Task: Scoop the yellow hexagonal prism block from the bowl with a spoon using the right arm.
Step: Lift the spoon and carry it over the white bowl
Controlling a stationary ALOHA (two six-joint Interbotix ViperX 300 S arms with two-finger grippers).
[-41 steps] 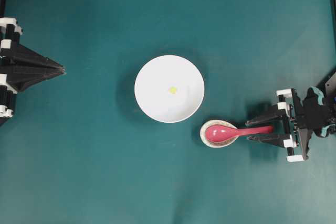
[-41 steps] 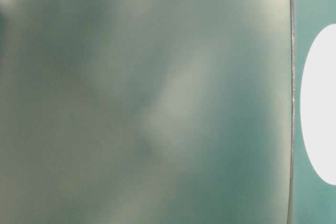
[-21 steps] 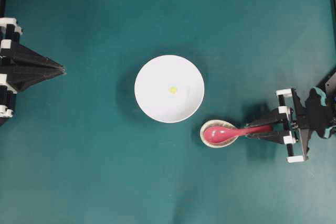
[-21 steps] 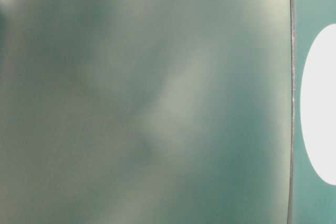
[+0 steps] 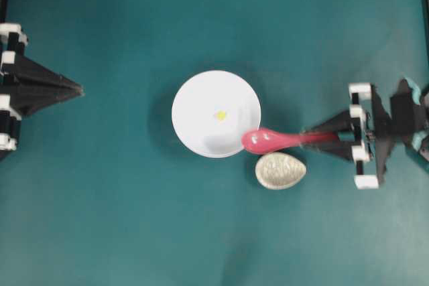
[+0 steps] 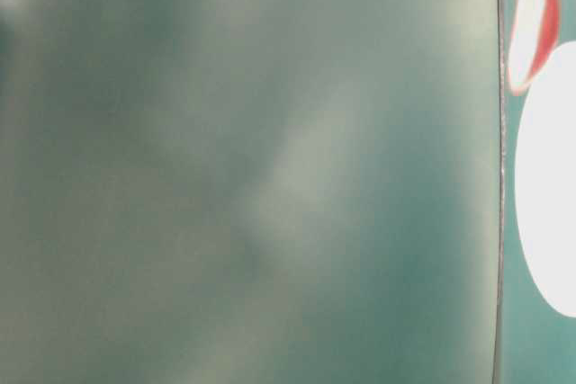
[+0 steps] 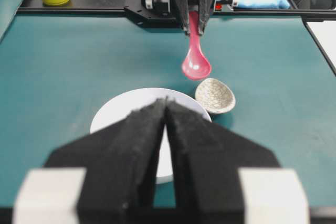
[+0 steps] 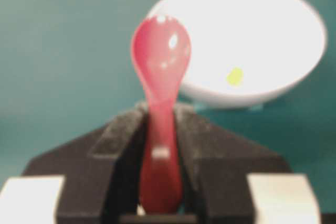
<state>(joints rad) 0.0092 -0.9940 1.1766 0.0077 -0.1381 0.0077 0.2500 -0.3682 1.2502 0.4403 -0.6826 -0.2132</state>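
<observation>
**Spoon gripped by right arm, held at bowl edge**

The yellow hexagonal prism block (image 5: 220, 116) is seen lying inside the bowl (image 5: 194, 92), near its middle, untouched. The bowl is set on the teal table (image 5: 134, 219). The spoon (image 5: 268, 140) is held off the table, its pink-red scoop over the bowl's lower right rim in the overhead view, handle running right into the right gripper (image 5: 330, 138). The jaws are clamped on the spoon handle; this is shown clearly in the right wrist view, where the handle is pinched between both fingers (image 8: 118, 145). The speckled beige spoon rest (image 5: 280, 171) is seen just below the spoon, beside the bowl, nothing lying in it. The left gripper (image 5: 75, 89) is parked at the left edge, well apart from the bowl, jaws together. The table-level view is mostly blurred; only slivers of bowl and spoon are made out.
</observation>
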